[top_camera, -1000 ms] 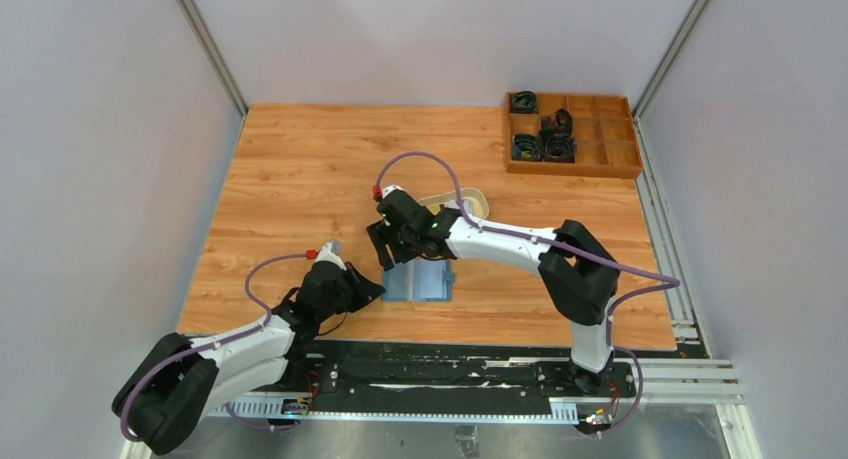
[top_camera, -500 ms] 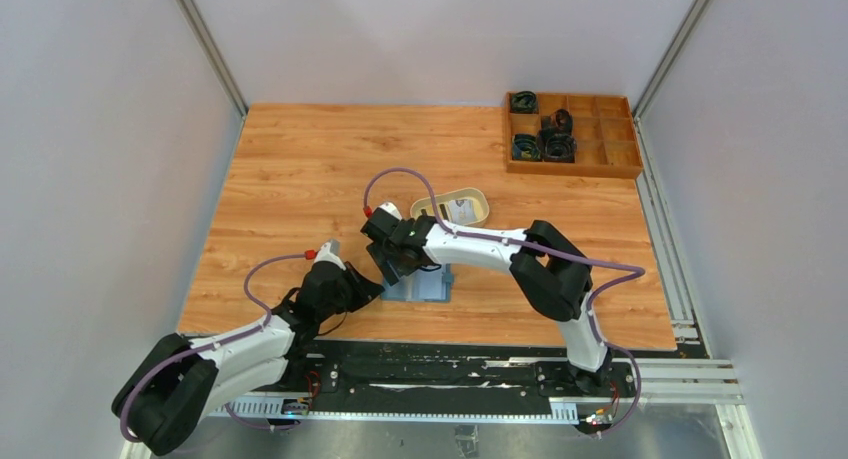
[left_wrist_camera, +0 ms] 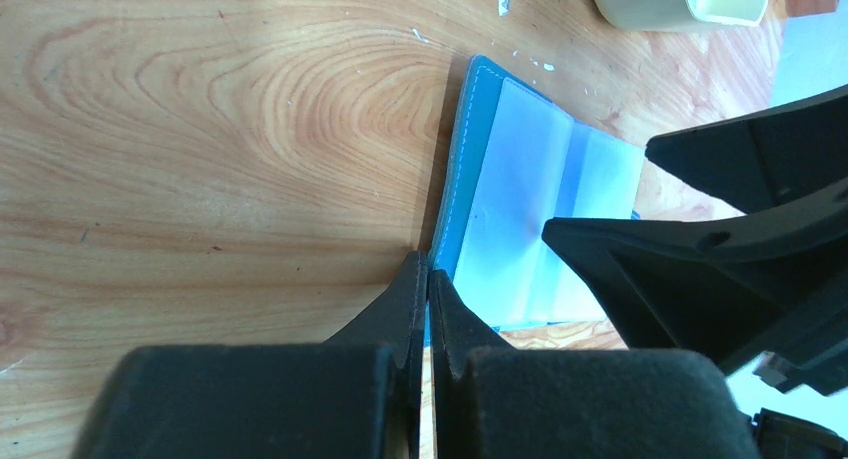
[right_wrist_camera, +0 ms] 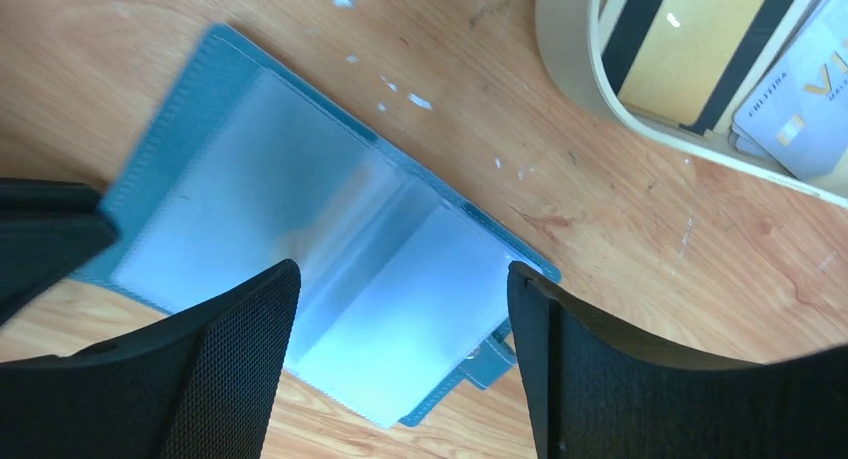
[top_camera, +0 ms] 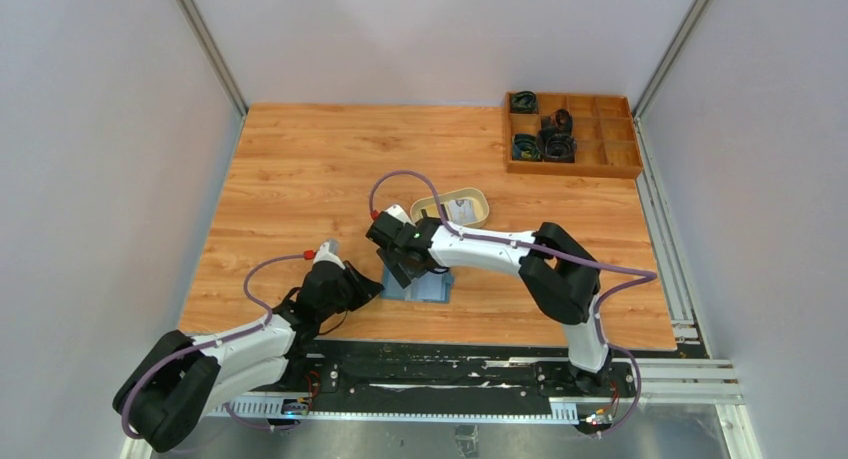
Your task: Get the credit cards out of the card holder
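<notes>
Two sets of fingers close in on the card holder, which lies spread open and flat on the worktop, its pale, clear-fronted pockets facing up and its small closing tab at the edge nearest the right wrist camera. The left fingers are pressed together on the holder's teal border at one corner, and a sliver of teal shows between the tips. The right fingers stand wide apart just above the holder, one over each half, gripping nothing.

Just beyond the holder sits a beige oval tray, apart from it, with at least three credit cards lying inside. One is tan with dark stripes. Another is whitish and carries large letters beginning "VI", cut off by the frame; a line of small print above them is too fine to read. At the far right corner of the worktop stands a wooden compartment box with dark items in several cells.
</notes>
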Robot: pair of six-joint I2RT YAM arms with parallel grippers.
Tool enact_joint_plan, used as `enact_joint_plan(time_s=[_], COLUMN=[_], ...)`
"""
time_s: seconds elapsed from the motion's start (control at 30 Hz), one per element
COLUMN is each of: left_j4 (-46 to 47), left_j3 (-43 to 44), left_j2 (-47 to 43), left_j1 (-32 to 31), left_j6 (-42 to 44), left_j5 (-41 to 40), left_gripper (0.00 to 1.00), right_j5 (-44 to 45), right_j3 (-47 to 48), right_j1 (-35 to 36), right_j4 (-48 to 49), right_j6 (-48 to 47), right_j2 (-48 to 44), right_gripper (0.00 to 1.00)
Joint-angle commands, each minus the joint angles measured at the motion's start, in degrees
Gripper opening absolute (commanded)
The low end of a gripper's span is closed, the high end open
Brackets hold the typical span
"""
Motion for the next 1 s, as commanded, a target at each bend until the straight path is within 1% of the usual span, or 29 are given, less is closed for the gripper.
enact_joint_plan(time_s=[0.0, 0.07, 0.2, 0.4, 0.57, 0.97], left_j4=[-7.8, -7.8, -7.9, -7.8, -7.8, -7.7], left_j3=[-2.8, -2.9, -3.1, -3.1, -3.3, -3.0], left_j2=[1.9, 2.0, 1.9, 1.9, 2.2, 3.7], left_j1=[-0.1, -0.1, -0.1, -0.1, -0.1, -0.1], left_j6=[1.6, 1.5, 1.2, 1.0, 0.8, 0.3], left_j5=[-4.0, -4.0, -4.2, -4.6, -5.0, -6.5], left_gripper=[0.00, 0.00, 0.00, 0.00, 0.00, 0.00], right_j5=[-3.0, -4.1, -4.9, -5.5, -4.9, -0.9], right_j3=[5.7, 9.1, 12.9, 15.3, 14.1, 6.6], right_j1=[0.6, 0.6, 0.6, 0.6, 0.6, 0.5], right_j4=[-1.5, -1.5, -1.6, -2.1, -2.1, -2.3], right_j6=[2.7, 3.6, 4.2, 4.3, 4.4, 3.2], right_j2=[1.9, 3.7, 7.1, 11.0, 11.8, 5.0], right_gripper=[0.79, 0.79, 0.79, 0.79, 0.79, 0.79])
